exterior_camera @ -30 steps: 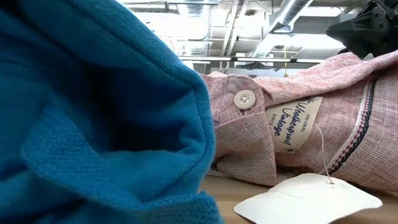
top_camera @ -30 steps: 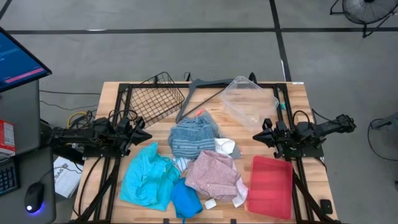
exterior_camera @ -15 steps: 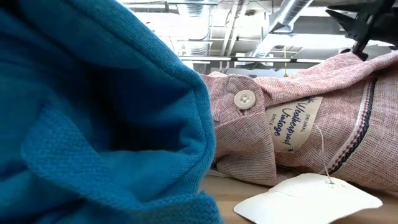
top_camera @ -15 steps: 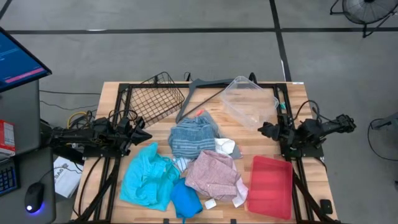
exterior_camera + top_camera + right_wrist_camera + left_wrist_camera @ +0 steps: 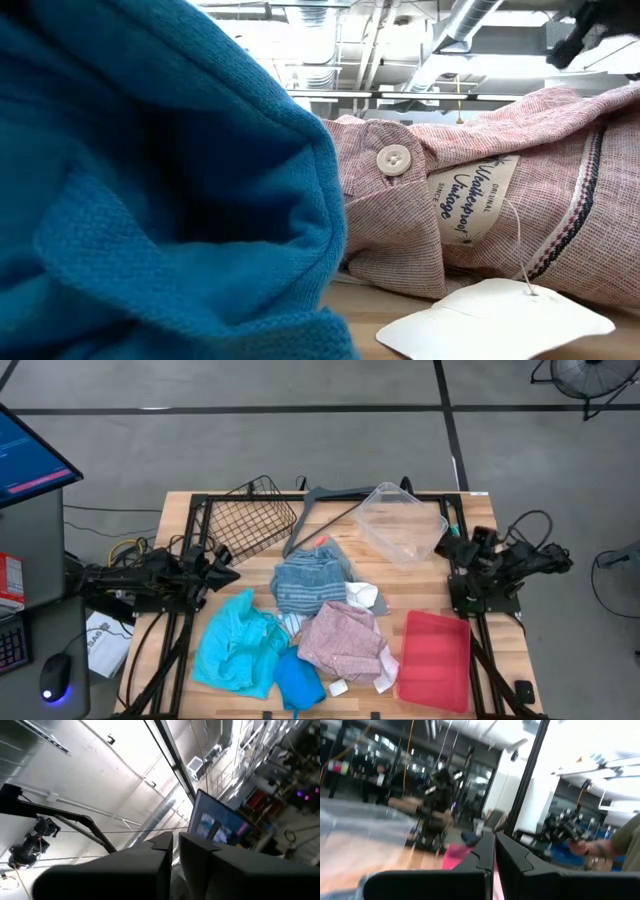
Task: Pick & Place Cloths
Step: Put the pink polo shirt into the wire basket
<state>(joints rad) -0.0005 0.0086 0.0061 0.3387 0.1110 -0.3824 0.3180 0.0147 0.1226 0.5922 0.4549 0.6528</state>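
The cloths lie in a heap at the table's middle: turquoise (image 5: 238,642), bright blue (image 5: 298,682), pink (image 5: 343,638), blue-white striped (image 5: 308,582) and a white piece (image 5: 365,598). In the low view the bright blue cloth (image 5: 150,200) fills the left and the pink shirt (image 5: 480,200) lies behind it with a paper tag (image 5: 500,320). My left gripper (image 5: 230,572), shut, hovers left of the heap. My right gripper (image 5: 445,545), shut and tipped upward, stands right of the heap near the clear bin; its wrist view shows the ceiling and a monitor.
A wire basket (image 5: 250,520), a grey hanger (image 5: 325,500) and a clear plastic bin (image 5: 400,522) sit along the far side. A red tray (image 5: 433,660) lies at the near right. Bare wood shows between the heap and the right arm.
My right gripper has drawn back toward the table's right edge and slightly toward the far edge, rising and tipping upward. In the low view it has lifted away from the pink shirt's top. The cloths have stayed where they were.
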